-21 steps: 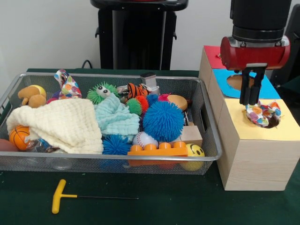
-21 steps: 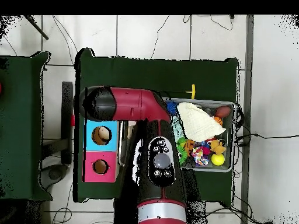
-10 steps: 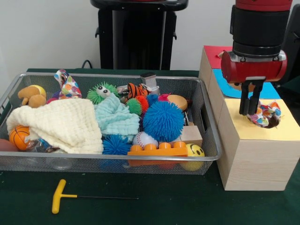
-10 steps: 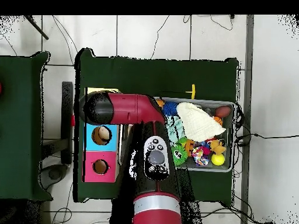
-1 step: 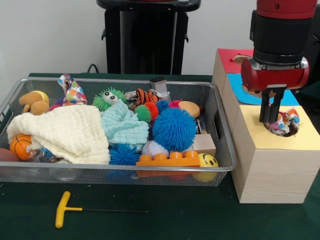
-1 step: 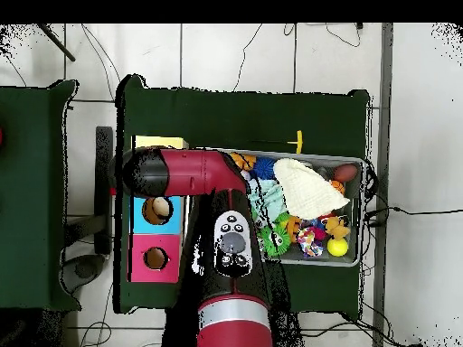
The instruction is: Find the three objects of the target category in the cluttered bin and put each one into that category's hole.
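Observation:
A patchwork-coloured cloth (image 5: 286, 124) lies bunched in the hole of the yellow-topped box section (image 5: 300, 142), partly sunk in. My gripper (image 5: 270, 121) hangs straight down at the cloth's left edge, tips touching or just over it, fully shut with nothing between the fingers. In the overhead view the red arm (image 6: 185, 172) reaches over the box and hides the gripper and the yellow hole. In the wire bin (image 5: 125, 167) lie a cream knitted cloth (image 5: 70, 132), a teal cloth (image 5: 120, 125) and a second patchwork cloth (image 5: 71, 90).
Behind the yellow section come a blue section (image 5: 239, 92) and a red one (image 5: 227, 57), each with a hole. The bin also holds spiky balls, a basketball, a baseball, a smiley ball, an orange brick and a plush toy. A yellow T-handle tool (image 5: 64, 209) lies in front.
The gripper has shifted right and a little lower along the box top. The patchwork cloth sits about as deep in the yellow hole as before.

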Available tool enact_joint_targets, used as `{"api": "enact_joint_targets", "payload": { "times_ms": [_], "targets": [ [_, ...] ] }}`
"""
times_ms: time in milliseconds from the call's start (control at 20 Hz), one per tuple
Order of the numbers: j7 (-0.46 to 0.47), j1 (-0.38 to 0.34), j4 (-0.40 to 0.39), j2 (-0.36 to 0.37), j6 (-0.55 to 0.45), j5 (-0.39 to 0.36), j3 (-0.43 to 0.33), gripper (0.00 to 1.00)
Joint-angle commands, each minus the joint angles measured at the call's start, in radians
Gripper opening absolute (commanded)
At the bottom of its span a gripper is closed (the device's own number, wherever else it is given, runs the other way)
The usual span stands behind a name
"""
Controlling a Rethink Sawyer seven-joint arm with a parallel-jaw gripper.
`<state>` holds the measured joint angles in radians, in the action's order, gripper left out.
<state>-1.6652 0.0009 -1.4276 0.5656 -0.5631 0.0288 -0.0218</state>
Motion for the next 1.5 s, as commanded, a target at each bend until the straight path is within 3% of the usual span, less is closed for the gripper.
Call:
{"api": "enact_joint_targets", "payload": {
  "times_ms": [50, 450, 600, 1050, 1300, 1500],
  "targets": [
    [-0.178, 0.025, -0.123, 0.013, -0.023, 0.005, -0.012, 0.0],
    [-0.209, 0.056, -0.099, -0.004, -0.023, 0.021, 0.004, 0.0],
    [-0.194, 0.047, -0.016, -0.099, 0.032, 0.019, -0.012, 0.0],
    [-0.155, 0.022, 0.093, -0.218, 0.132, 0.014, -0.042, 0.0],
    [-0.143, 0.026, 0.119, -0.22, 0.1, 0.014, -0.031, 0.0],
    [-0.154, 0.032, 0.094, -0.193, 0.09, 0.016, -0.022, 0.0]
  ]
}}
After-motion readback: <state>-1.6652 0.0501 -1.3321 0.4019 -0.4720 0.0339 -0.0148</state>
